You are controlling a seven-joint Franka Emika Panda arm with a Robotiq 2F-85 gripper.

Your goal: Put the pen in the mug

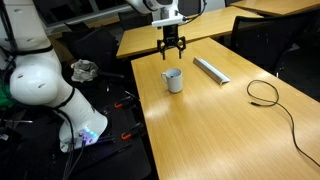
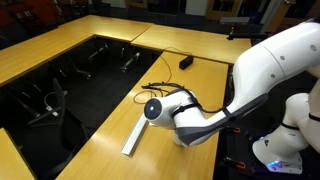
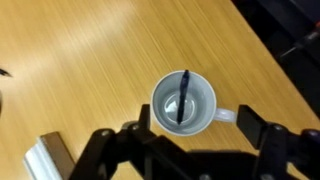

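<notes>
Over the wooden table [image 1: 200, 130] in an exterior view, the gripper [image 1: 172, 47] hangs point-down directly above the mug [image 1: 174, 80], clear of its rim. Its jaws stand apart with nothing between them. The mug sits upright on the tabletop. A flat grey bar [image 1: 211, 70] lies near it on the side away from the table's edge, and a black cable [image 1: 268, 95] loops further along, well apart from both. The pen cannot be made out at this size.

From the opposite side, in an exterior view, the white arm [image 2: 205, 120] reaches across the table [image 2: 85, 150] and covers both the mug and the jaws, so their state cannot be told here. The grey bar [image 2: 134, 136] lies just beside the arm, and the black cable [image 2: 160, 84] runs behind it.

Looking straight down in the wrist view, the mug [image 3: 200, 128] fills the middle, its handle pointing right. The pen [image 3: 183, 97] is inside it, a dark stick leaning from the bottom up toward the far rim. The gripper [image 3: 197, 122] is spread wide: its two dark fingers [image 3: 250, 125] sit outside the mug on either side, touching neither mug nor pen, and hold nothing. One end of the grey bar [image 3: 50, 160] shows at the lower left on the table [image 3: 90, 50].
</notes>
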